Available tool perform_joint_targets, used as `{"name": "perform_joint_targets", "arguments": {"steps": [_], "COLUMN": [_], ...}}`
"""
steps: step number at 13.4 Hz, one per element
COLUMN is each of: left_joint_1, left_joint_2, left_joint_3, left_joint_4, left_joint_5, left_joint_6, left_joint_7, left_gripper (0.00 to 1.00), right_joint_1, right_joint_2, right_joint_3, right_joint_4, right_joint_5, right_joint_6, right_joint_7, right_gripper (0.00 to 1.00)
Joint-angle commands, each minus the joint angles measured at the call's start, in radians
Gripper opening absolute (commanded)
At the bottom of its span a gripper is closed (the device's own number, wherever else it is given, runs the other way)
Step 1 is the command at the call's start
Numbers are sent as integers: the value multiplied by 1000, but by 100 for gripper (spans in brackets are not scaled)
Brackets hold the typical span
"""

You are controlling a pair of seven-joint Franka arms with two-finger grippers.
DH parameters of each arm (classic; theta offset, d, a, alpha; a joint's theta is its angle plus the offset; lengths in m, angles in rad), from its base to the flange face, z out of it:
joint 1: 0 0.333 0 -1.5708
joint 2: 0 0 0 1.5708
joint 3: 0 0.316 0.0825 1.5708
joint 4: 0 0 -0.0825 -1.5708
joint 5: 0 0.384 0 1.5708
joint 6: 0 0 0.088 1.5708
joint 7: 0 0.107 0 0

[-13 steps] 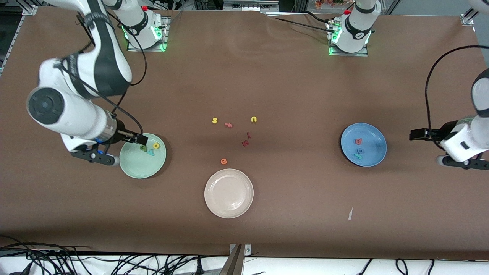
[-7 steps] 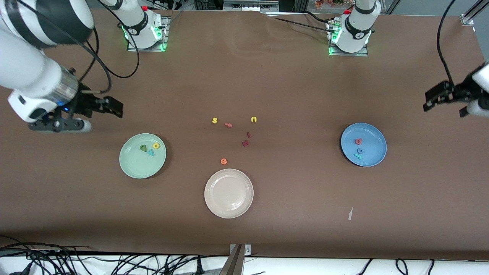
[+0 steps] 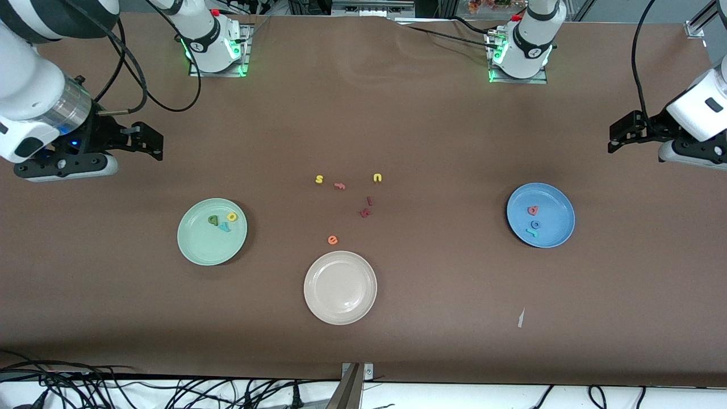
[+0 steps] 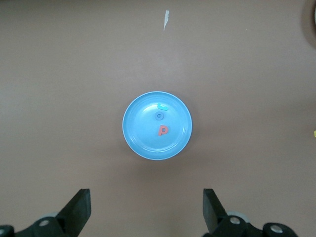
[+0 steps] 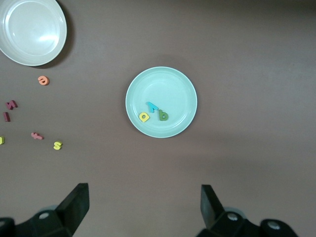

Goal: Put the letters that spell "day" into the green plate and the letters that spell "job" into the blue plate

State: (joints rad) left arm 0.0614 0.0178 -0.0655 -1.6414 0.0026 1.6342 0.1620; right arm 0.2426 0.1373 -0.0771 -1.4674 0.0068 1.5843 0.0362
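Brown table (image 3: 397,113): green plate (image 3: 196,250) three letters, blue plate (image 3: 559,199) three; both pincers wide, empty.

A brown table (image 3: 397,113) is being used as the surface. Lying directly on it are the green plate (image 3: 196,247) toward the right arm's end, the blue plate (image 3: 554,213) toward the left arm's end, and a cream plate (image 3: 340,287) between them, nearest the front camera. Loose letters are lying mid-table: a yellow "s" (image 3: 319,179), a yellow "u" (image 3: 377,178), an orange "e" (image 3: 333,240), and dark red pieces (image 3: 366,208). A white scrap (image 3: 520,318) is lying near the front edge.
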Motion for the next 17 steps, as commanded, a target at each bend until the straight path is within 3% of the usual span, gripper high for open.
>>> {"name": "perform_joint_targets", "arguments": {"steps": [1, 17], "left_joint_1": [11, 11], "left_joint_2": [-9, -7], "left_joint_3": [7, 1], "left_joint_4": [-3, -9], "left_joint_5": [-23, -13], "left_joint_6": [9, 10], "left_joint_7": [17, 30], "left_gripper": [100, 100], "right_joint_1": [-88, -97], "right_joint_2": [-45, -22], "right_joint_3": [76, 66], "right_joint_4": [-14, 33], "right_joint_5": [-13, -4], "right_joint_6": [-15, -1], "right_joint_7": [-21, -25], "right_gripper": [100, 100]}}
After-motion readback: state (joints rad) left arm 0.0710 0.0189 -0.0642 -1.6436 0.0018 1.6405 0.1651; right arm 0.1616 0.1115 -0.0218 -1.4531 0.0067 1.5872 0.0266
